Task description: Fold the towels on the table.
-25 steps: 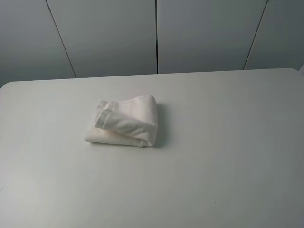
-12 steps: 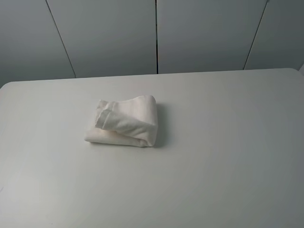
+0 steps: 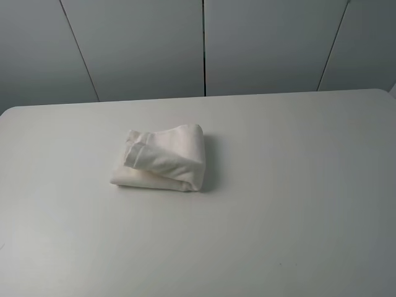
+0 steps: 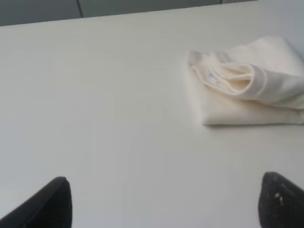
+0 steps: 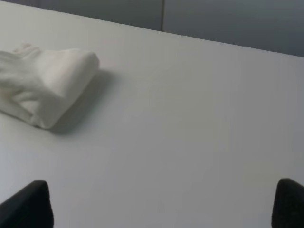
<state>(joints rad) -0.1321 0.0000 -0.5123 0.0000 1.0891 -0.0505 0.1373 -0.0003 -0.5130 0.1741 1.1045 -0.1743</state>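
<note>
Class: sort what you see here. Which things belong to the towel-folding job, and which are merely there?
Part of the job:
towel, already folded in layers
table
left gripper, open
right gripper, open

Merely there:
grey wall panels behind

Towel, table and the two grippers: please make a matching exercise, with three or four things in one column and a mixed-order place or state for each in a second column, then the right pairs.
Things:
1. towel
2. table
3. left gripper
4. wall panels

States or places:
A. jaws wide open, holding nothing
B. grey, behind the far edge
C. folded in a thick bundle
D. plain white surface under the bundle

Pairs: 1-C, 2-D, 3-A, 4-B
</note>
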